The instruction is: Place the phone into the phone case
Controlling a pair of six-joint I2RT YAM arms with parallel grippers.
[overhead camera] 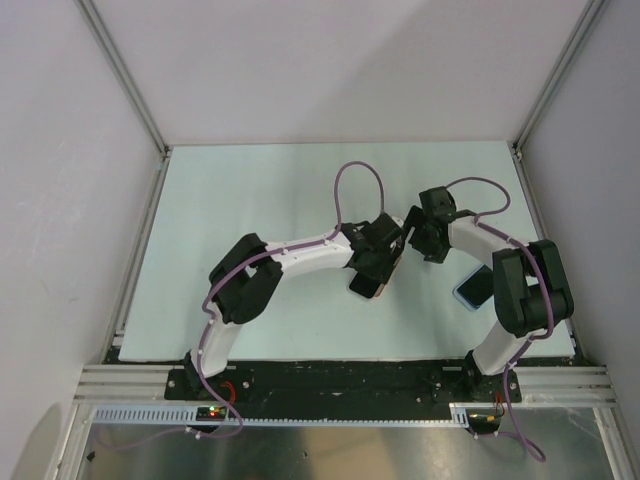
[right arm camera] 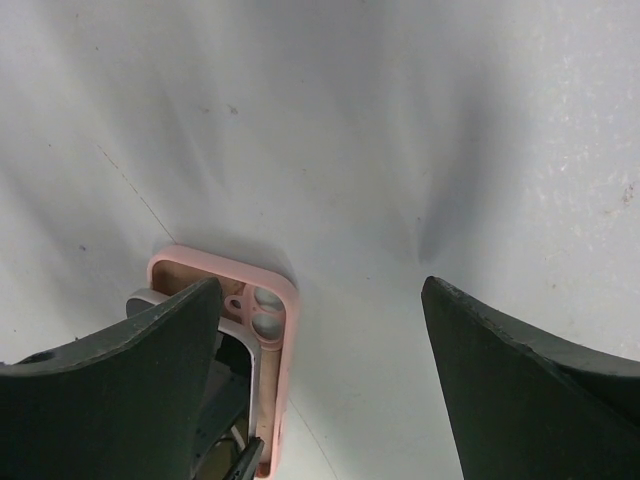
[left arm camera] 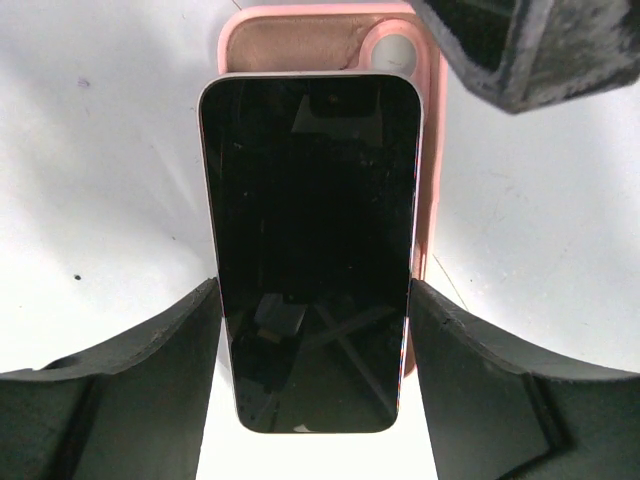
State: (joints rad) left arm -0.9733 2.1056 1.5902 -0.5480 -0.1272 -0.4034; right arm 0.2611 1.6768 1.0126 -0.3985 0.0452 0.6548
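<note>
The phone (left arm camera: 310,250), black screen up, is gripped by its long sides between my left gripper's (left arm camera: 312,295) fingers. It lies over the pink phone case (left arm camera: 300,40), whose camera-hole end and right rim stick out past it. In the top view the left gripper (overhead camera: 375,262) and phone (overhead camera: 365,284) are at mid-table. My right gripper (overhead camera: 420,235) is open and empty just beyond them. In its wrist view the gripper (right arm camera: 320,380) hovers by the case's camera corner (right arm camera: 275,320), and the phone's corner sticks out past the case rim. One right finger (left arm camera: 520,50) shows by the case corner.
A blue flat object (overhead camera: 473,288) lies on the pale mat (overhead camera: 250,200) near the right arm's elbow. Grey enclosure walls (overhead camera: 60,150) stand on the left, the right and at the back. The arm bases sit on the black rail (overhead camera: 330,380) at the near edge.
</note>
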